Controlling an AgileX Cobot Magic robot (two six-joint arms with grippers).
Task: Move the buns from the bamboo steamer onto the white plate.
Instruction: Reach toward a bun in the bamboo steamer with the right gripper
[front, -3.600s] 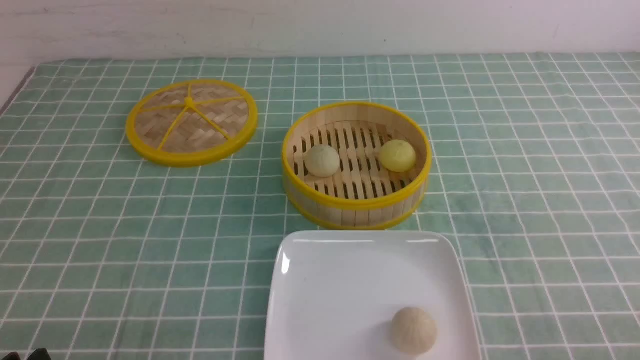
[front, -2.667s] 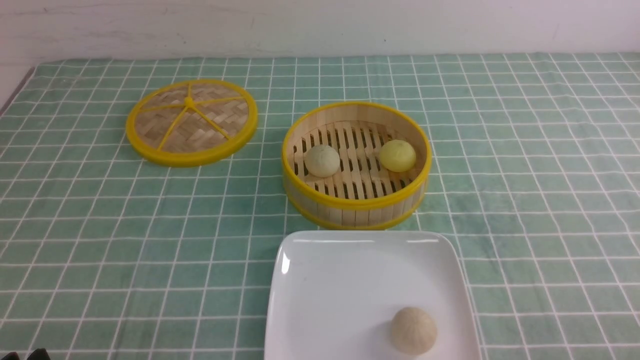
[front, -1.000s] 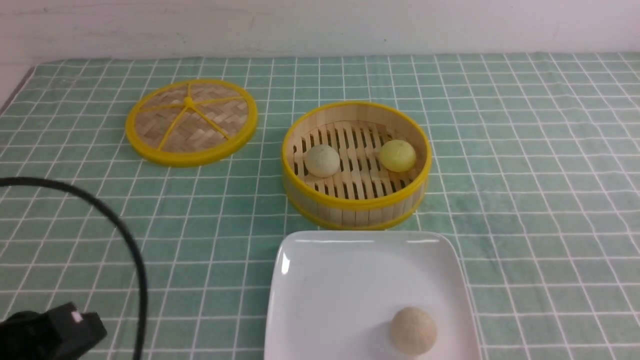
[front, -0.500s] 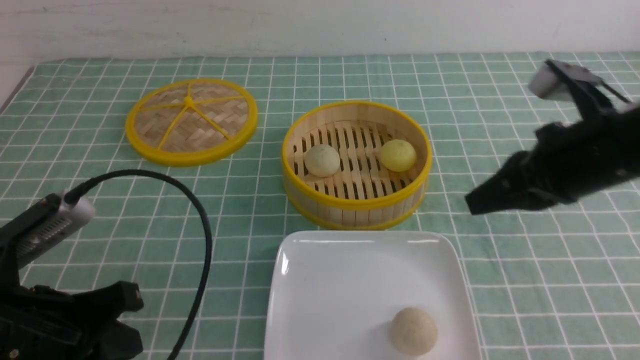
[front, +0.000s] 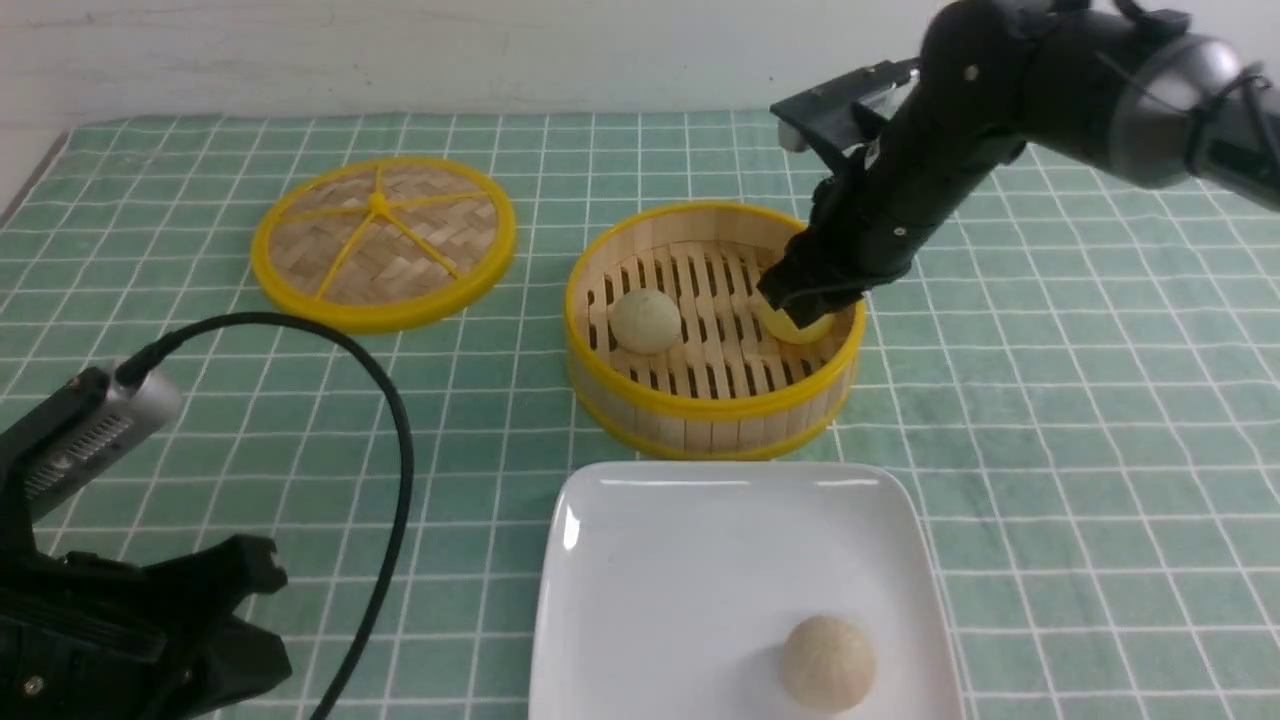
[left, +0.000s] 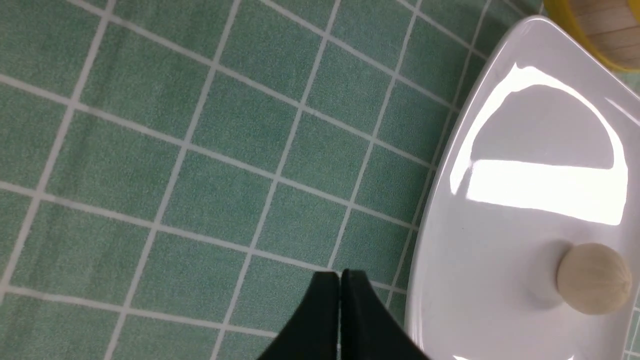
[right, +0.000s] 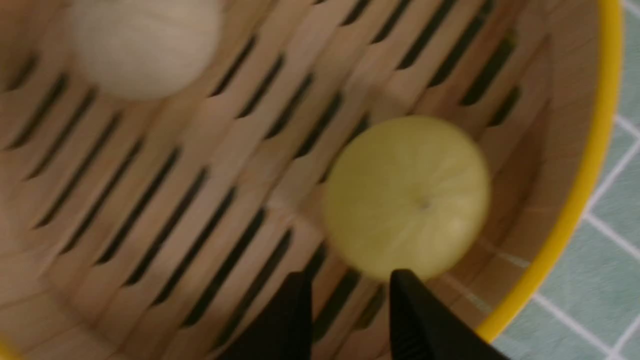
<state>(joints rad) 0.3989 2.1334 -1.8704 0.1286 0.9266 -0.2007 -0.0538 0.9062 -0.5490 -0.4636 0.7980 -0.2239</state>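
Note:
The bamboo steamer (front: 700, 405) holds two buns: a pale cream bun (front: 645, 320) on its left and a bright yellow bun (front: 800, 328) on its right. My right gripper (front: 805, 298) hangs inside the steamer just above the yellow bun. In the right wrist view the right gripper (right: 350, 277) stands open, and the yellow bun (right: 407, 197) lies just beyond its tips, not held. The cream bun (right: 142, 42) lies farther off. The white plate (front: 690, 560) sits in front of the steamer. My left gripper (left: 340, 275) is shut and empty over the cloth beside the white plate (left: 500, 280).
A tan bun (front: 828, 662) rests on the plate's near right part and also shows as the tan bun (left: 593, 278) in the left wrist view. The woven lid (front: 383, 243) lies flat at the back left. My left arm (front: 130, 630) and its black cable (front: 390, 450) fill the near left corner.
Both arms came into view. The right arm swung in from the right to above the yellow bun, and its jaws opened. The left arm rose at the near left.

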